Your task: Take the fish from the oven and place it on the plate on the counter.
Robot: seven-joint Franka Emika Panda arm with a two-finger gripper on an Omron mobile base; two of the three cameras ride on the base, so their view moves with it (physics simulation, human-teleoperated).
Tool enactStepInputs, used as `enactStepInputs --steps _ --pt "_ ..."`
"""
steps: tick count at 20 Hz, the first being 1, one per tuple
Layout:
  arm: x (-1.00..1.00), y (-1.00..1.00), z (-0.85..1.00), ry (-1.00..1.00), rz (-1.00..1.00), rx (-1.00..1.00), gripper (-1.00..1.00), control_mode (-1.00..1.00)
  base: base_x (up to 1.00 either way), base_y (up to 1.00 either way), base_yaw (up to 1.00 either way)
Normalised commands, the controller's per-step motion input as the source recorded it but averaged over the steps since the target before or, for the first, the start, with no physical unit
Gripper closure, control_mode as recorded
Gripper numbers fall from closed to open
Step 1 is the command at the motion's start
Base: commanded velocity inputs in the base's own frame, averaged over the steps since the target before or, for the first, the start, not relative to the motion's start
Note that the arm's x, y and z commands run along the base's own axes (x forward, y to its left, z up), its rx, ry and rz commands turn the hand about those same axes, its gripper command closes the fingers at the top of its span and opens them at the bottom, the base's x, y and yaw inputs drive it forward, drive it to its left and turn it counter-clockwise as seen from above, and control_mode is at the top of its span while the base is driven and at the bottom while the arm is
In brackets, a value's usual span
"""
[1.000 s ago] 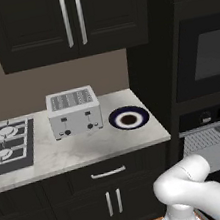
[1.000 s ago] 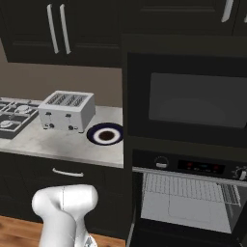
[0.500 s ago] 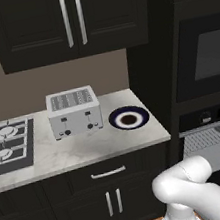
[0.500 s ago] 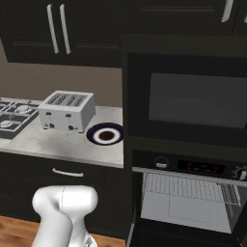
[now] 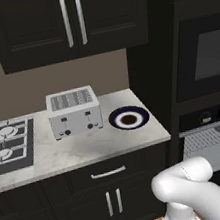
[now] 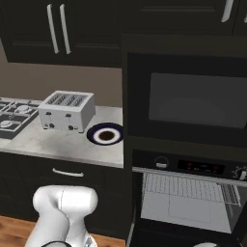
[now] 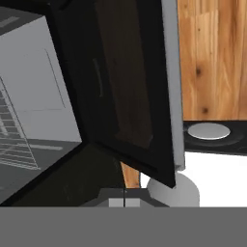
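Oven (image 6: 185, 207) door down, wire rack bare in view, fish unseen. Gripper (image 7: 124, 198) low beside oven, pincer together, empty. Fish likely slick, soft: grab mid-body. Plate (image 5: 128, 118) waits beside toaster (image 5: 74, 112).

This is a home kitchen, rendered rather than filmed. The marbled stone tabletop (image 5: 112, 142) sits on black cabinets with silver handles (image 5: 108, 172), and matching black wall cupboards (image 5: 71, 19) hang above it. On the tabletop stand a silver four-slot toaster (image 5: 74, 112) and, just beside it toward the oven, a small navy-rimmed plate (image 5: 128, 118); a black gas hob (image 5: 6, 147) is set into the slab on the toaster's other side. Past the end of the tabletop a tall black column holds a built-in wall oven (image 6: 188, 202) with wire racks, its door (image 7: 125, 96) swung down, under a grey-windowed unit (image 6: 195, 103). The floor is wood plank (image 7: 212, 58).
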Motion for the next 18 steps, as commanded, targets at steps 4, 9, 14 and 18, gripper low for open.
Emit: enactStepInputs --steps 4,9,14,18 --pt "-0.52 0.00 1.00 -0.14 0.11 0.00 1.00 -1.00 0.00 0.00 0.00" --pt "-0.56 0.02 0.99 -0.31 0.11 0.00 1.00 -1.00 0.00 0.00 0.00" --pt "-0.42 0.02 0.70 -0.48 0.13 0.00 1.00 -1.00 0.00 0.00 0.00" --pt "-0.09 0.00 0.48 -0.28 0.15 0.04 1.00 -1.00 0.00 0.00 0.00"
